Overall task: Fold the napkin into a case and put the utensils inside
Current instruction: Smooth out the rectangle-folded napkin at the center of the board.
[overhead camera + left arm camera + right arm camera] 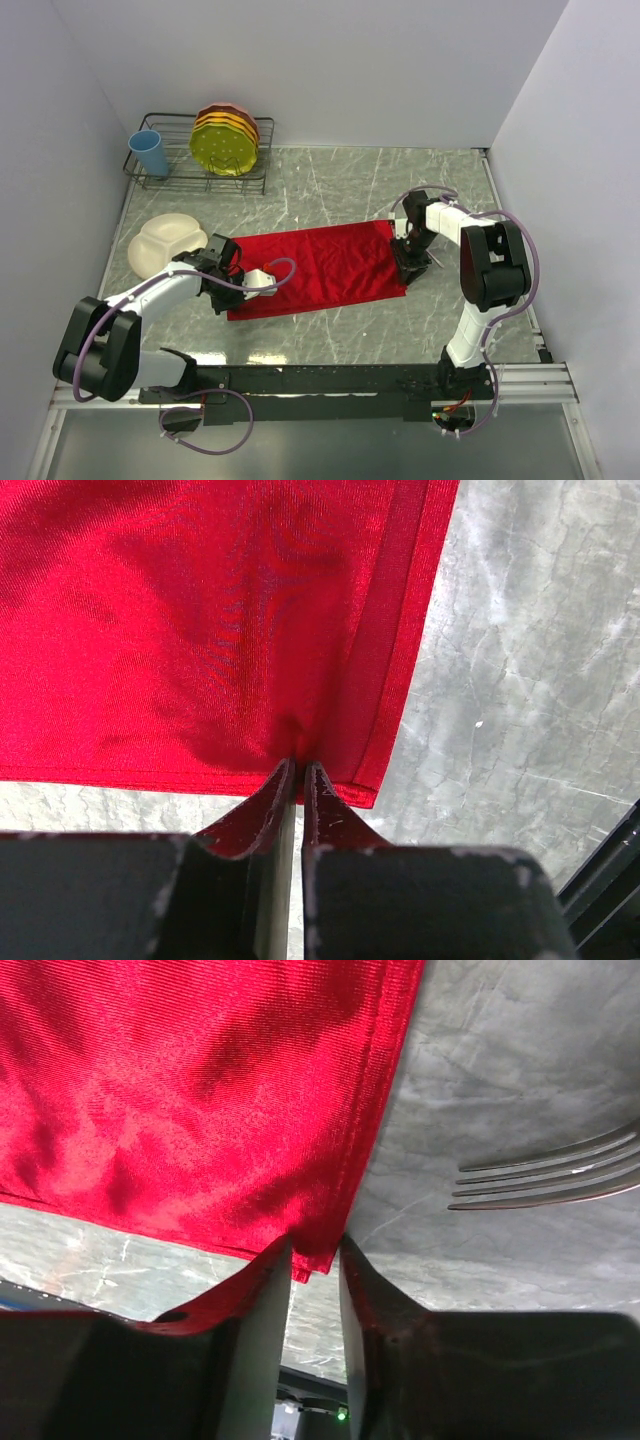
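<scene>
A: Any lettering, label, brand or number to read here?
B: No. Nothing legible shows in any of the three views.

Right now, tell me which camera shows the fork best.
Right wrist view: the fork shows large and sharp, tines beside the napkin. Top view gives at most a sliver by the right arm; left wrist shows none.
</scene>
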You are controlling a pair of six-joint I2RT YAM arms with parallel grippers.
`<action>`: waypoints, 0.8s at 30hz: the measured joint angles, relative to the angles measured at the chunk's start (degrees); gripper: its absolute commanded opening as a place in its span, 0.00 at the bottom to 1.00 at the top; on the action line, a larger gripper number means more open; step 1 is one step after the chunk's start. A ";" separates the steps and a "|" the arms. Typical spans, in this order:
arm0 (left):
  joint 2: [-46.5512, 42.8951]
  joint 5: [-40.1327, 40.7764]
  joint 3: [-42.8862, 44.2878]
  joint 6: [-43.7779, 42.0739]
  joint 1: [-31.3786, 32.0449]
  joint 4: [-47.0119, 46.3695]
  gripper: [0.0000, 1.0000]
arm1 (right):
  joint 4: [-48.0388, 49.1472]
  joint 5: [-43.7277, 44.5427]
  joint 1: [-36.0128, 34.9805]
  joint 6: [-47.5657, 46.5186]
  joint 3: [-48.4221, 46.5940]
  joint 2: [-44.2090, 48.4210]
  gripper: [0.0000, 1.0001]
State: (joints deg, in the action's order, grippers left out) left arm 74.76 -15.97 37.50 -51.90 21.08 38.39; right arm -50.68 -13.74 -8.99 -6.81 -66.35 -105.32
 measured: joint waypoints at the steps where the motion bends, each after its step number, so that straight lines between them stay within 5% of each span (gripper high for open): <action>1: -0.04 0.00 0.00 0.00 0.02 0.02 0.09 | -0.02 -0.13 0.00 0.00 0.00 0.00 0.22; 8: -0.76 0.00 0.00 0.04 0.02 0.46 0.09 | -0.92 -1.16 0.00 0.15 0.00 0.02 0.00; 24: -4.52 0.87 0.00 -1.42 0.02 3.13 0.11 | -2.82 -1.40 -0.02 -0.07 0.96 1.40 0.03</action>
State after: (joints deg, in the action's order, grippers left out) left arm 70.24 -15.09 37.50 -53.32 21.10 41.52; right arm -53.49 -15.14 -9.02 -6.87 -65.39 -103.92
